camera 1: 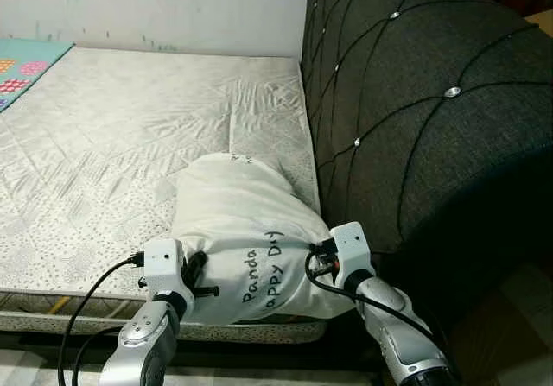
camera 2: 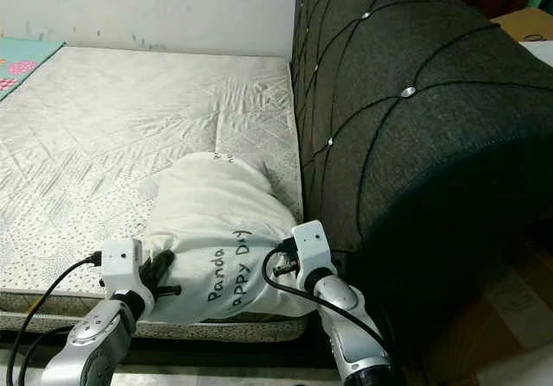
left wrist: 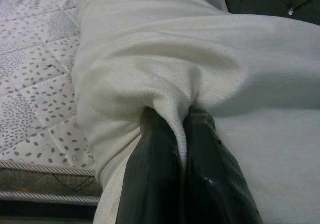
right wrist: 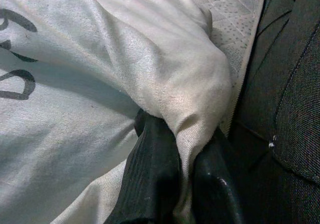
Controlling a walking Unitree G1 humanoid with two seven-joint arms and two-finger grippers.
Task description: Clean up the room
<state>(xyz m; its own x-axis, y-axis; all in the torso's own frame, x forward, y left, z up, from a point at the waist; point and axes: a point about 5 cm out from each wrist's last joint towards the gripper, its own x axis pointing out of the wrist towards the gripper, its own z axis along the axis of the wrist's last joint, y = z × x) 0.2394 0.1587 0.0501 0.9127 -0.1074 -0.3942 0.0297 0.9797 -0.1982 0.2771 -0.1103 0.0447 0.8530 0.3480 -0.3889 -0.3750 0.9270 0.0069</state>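
Observation:
A white pillow (camera 1: pixel 238 230) with black lettering lies at the mattress's near right corner, beside the dark headboard. My left gripper (camera 1: pixel 192 269) is shut on a fold of the pillow's left side; in the left wrist view its two black fingers (left wrist: pixel 155 179) pinch the white cloth (left wrist: pixel 177 129). My right gripper (camera 1: pixel 318 256) is shut on the pillow's right edge, next to the headboard. The right wrist view has its fingers (right wrist: pixel 155 179) clamped around a bunched fold of the pillow (right wrist: pixel 190 129). The pillow's near end hangs over the mattress edge.
The bare quilted mattress (camera 1: pixel 130 136) stretches away to the left and back toward a white wall. A tall dark tufted headboard (camera 1: pixel 415 101) stands close on the right. A colourful mat (camera 1: pixel 22 71) lies at the far left.

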